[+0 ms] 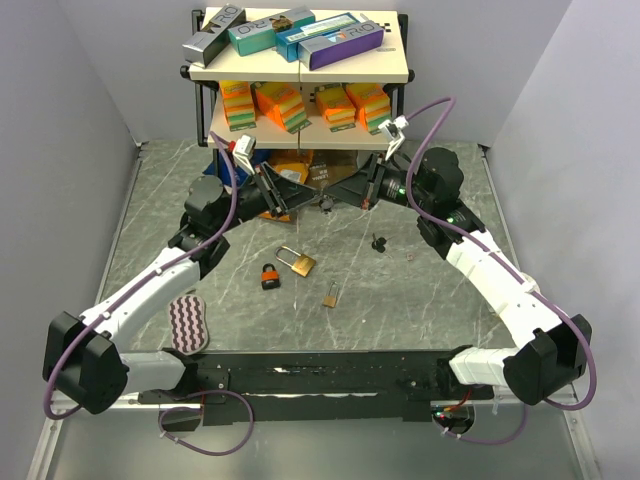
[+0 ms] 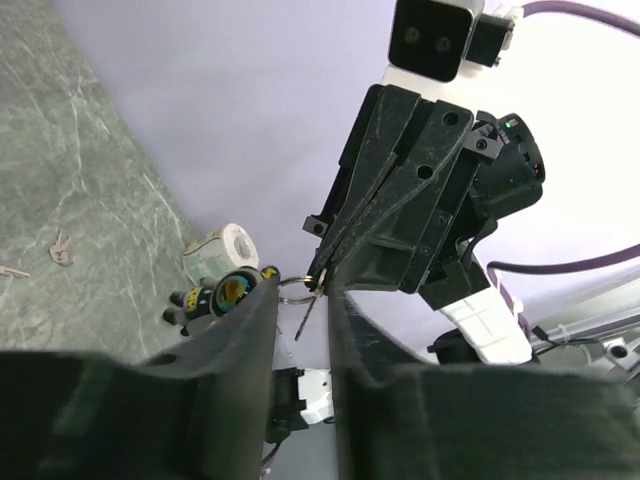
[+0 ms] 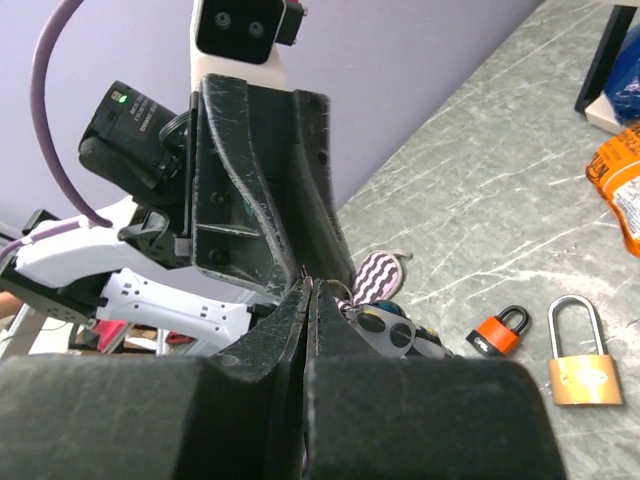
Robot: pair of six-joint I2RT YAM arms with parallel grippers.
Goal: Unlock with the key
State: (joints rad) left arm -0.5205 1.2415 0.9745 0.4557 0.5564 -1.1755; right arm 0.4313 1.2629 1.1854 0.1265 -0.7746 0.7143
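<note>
Working from the near edge, we are finding three locks lying on the surface (image 1: 400,312): a small padlock (image 1: 329,297), an orange padlock (image 1: 271,277) and, just beside it, a brass padlock (image 1: 297,262). Beyond them, raised above the surface, the key (image 2: 303,318) is hanging from its key ring (image 2: 295,286) between both arms. The right end effector (image 3: 308,290) is pinching the ring, fingers nearly together. The left end effector (image 2: 300,300) is showing a narrow gap around the key; we cannot tell whether its pads are pressing. We are judging the key light, stiff, thin and slippery, swinging freely, so we are advising a hold across its flat head. Farthest, the shelf (image 1: 300,73) is carrying boxes (image 1: 340,45) above and stacked sponges (image 1: 280,105) below.
</note>
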